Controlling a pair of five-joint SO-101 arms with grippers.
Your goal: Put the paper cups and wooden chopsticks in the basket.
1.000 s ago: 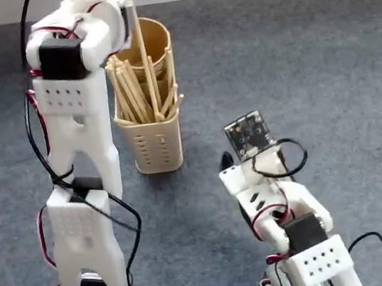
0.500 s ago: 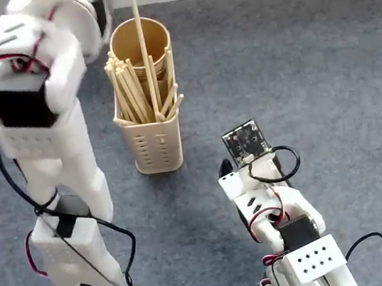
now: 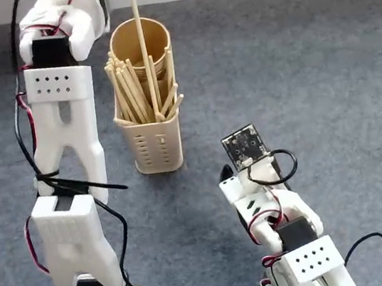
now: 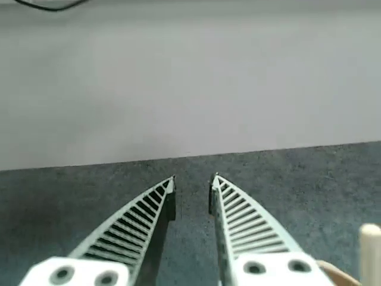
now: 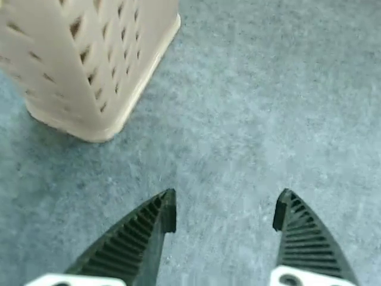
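A beige perforated basket [image 3: 153, 143] stands on the grey carpet. It holds a paper cup [image 3: 155, 39] and a bundle of wooden chopsticks [image 3: 128, 91]. One long chopstick [image 3: 140, 35] stands upright among them. My left arm [image 3: 59, 91] stretches to the far left of the basket, beside the cup. My left gripper [image 4: 193, 180] is open a little, with nothing between its white fingers, and points at the carpet's far edge and the wall. A chopstick tip [image 4: 370, 249] shows beside it. My right gripper [image 5: 225, 208] is open wide and empty, low over the carpet just right of the basket [image 5: 89, 65].
Bare grey carpet [image 3: 308, 61] spreads to the right of the basket and behind it. A pale wall [image 4: 190, 77] bounds the far side. My right arm [image 3: 277, 216] sits folded at the near right, and both arm bases are at the front edge.
My left arm has drawn back to the left, away from the cup, and the long chopstick still stands among the others. The right arm has shifted slightly.
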